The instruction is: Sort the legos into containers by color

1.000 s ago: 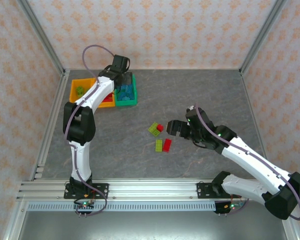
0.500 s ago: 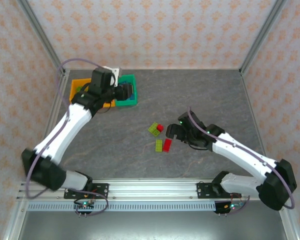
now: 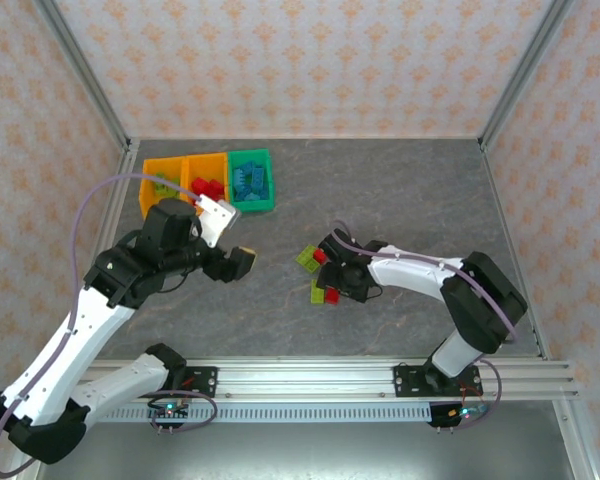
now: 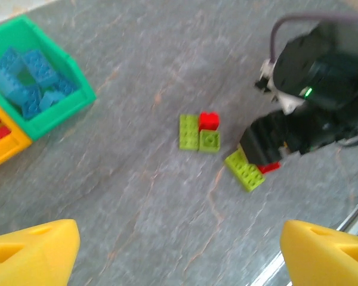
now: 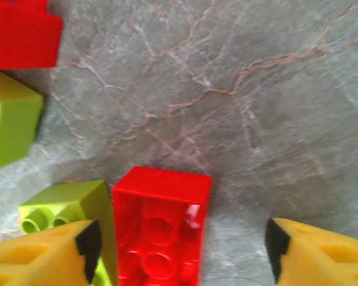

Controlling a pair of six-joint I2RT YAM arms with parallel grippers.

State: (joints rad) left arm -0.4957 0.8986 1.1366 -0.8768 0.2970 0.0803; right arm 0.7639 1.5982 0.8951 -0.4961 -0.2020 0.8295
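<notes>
The containers sit joined at the back left: two orange bins [image 3: 160,178] [image 3: 208,178] and a green bin [image 3: 252,180] [image 4: 77,89] that holds blue legos [image 4: 24,74]. My right gripper [image 3: 336,286] [image 5: 182,256] is open and low over the table. An upside-down red lego [image 5: 161,223] [image 3: 333,298] lies between its fingers, with a gap to the right finger [image 5: 319,256]. A lime lego [image 5: 71,205] [image 3: 319,291] lies against the left finger. My left gripper [image 3: 240,262] [image 4: 179,256] hovers open and empty over the table's left middle.
A lime lego [image 3: 307,258] [image 4: 189,131], a small lime one [image 4: 209,140] and a small red one [image 3: 320,256] [image 4: 209,120] lie together just behind the right gripper. Red legos [image 3: 208,187] lie in the middle orange bin. Metal frame rails run along the table's sides.
My left arm swung away from the bins toward the table's middle and its jaws opened. My right gripper moved left and down around the red lego, its jaws narrower.
</notes>
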